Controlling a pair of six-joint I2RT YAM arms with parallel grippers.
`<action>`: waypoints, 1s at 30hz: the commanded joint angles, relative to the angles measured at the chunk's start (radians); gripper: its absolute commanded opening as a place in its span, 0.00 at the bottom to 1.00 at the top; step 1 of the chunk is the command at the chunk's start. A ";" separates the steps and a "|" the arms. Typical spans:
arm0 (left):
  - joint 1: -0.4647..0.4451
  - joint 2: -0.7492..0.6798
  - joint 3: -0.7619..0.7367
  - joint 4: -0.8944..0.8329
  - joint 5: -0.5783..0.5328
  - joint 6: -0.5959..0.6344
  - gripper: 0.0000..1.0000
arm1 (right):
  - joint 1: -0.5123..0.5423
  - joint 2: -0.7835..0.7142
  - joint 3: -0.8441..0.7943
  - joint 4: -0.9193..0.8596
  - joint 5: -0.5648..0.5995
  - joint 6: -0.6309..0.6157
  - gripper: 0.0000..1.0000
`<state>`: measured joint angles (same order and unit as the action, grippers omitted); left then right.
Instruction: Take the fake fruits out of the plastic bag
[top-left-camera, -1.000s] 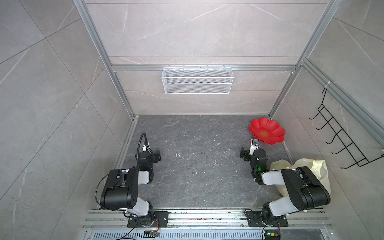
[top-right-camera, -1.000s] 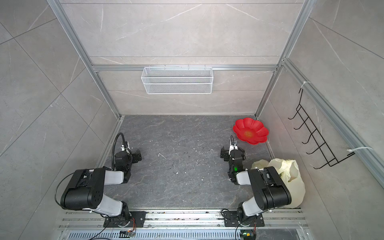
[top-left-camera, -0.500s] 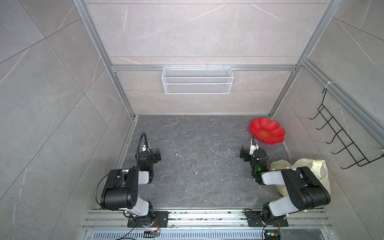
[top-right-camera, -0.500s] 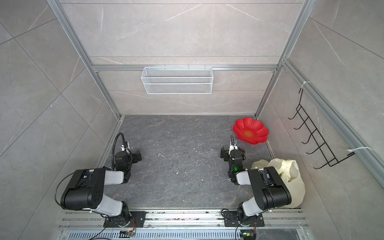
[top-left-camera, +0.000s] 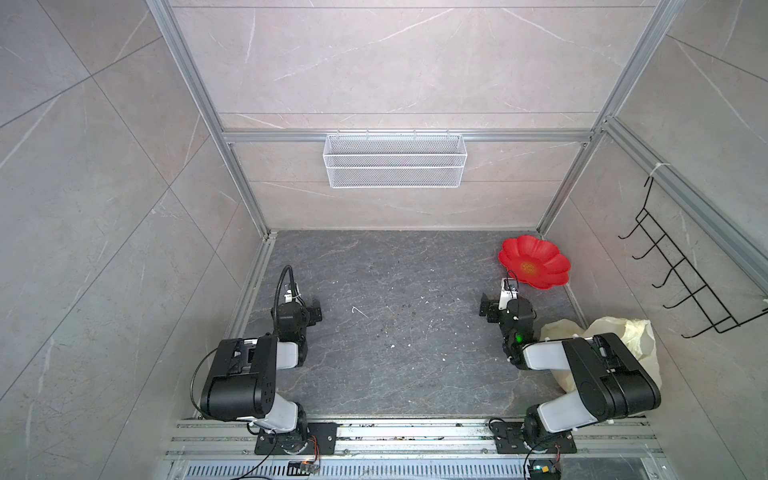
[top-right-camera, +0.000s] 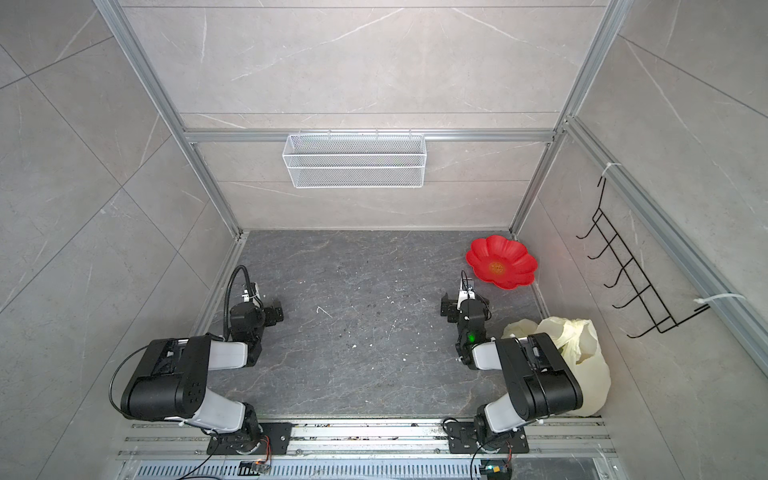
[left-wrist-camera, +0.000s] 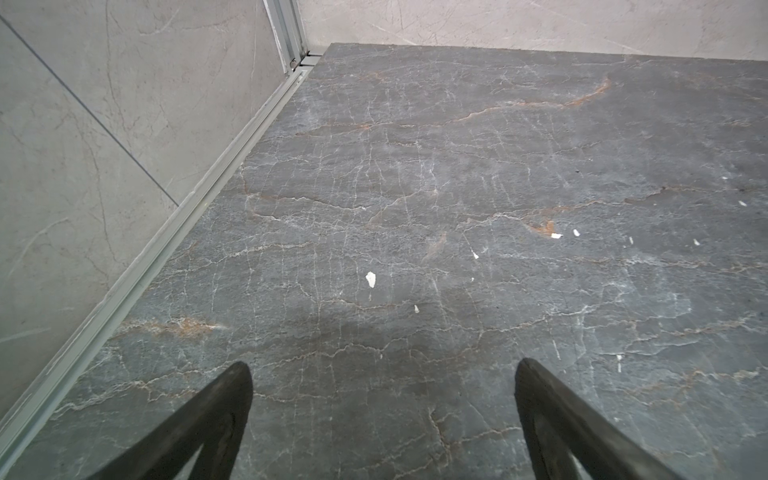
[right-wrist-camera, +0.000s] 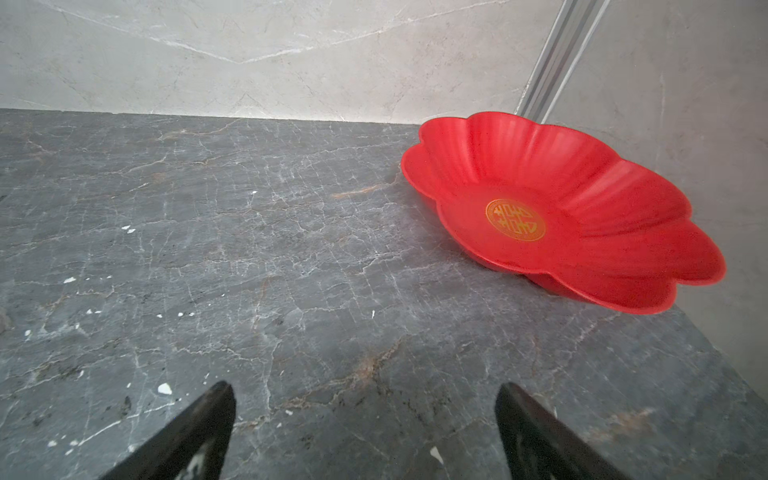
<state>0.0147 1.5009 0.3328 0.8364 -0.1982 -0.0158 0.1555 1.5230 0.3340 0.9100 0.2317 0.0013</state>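
Note:
The plastic bag (top-left-camera: 627, 332) (top-right-camera: 582, 345) is pale yellow and crumpled. It lies at the right front of the dark stone floor, partly behind my right arm, close to the right wall. The fake fruits are hidden; none shows in any view. My left gripper (top-left-camera: 309, 311) (left-wrist-camera: 382, 374) rests low at the left front, open, with only bare floor between its fingers. My right gripper (top-left-camera: 496, 305) (right-wrist-camera: 365, 395) sits low at the right, open and empty. It stands between the bag and a red flower-shaped dish (top-left-camera: 534, 262) (right-wrist-camera: 561, 212).
A white wire basket (top-left-camera: 395, 166) hangs on the back wall. A black hook rack (top-left-camera: 681, 282) is on the right wall. Aluminium rails (top-left-camera: 415, 436) run along the front edge. Small white flecks dot the floor (top-left-camera: 395, 324) between the arms.

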 joint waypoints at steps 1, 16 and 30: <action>-0.040 -0.104 -0.018 0.016 -0.009 0.043 1.00 | -0.003 -0.032 -0.017 0.032 -0.096 -0.044 1.00; -0.254 -0.745 0.086 -0.713 -0.270 -0.370 1.00 | 0.149 -0.602 0.311 -0.706 -0.327 0.168 1.00; -0.254 -0.970 0.068 -1.062 -0.038 -0.592 1.00 | 0.148 -0.626 1.020 -1.710 -0.053 0.427 0.99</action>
<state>-0.2371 0.5331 0.4145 -0.2153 -0.3382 -0.6212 0.3019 0.8806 1.2682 -0.4774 0.0868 0.4000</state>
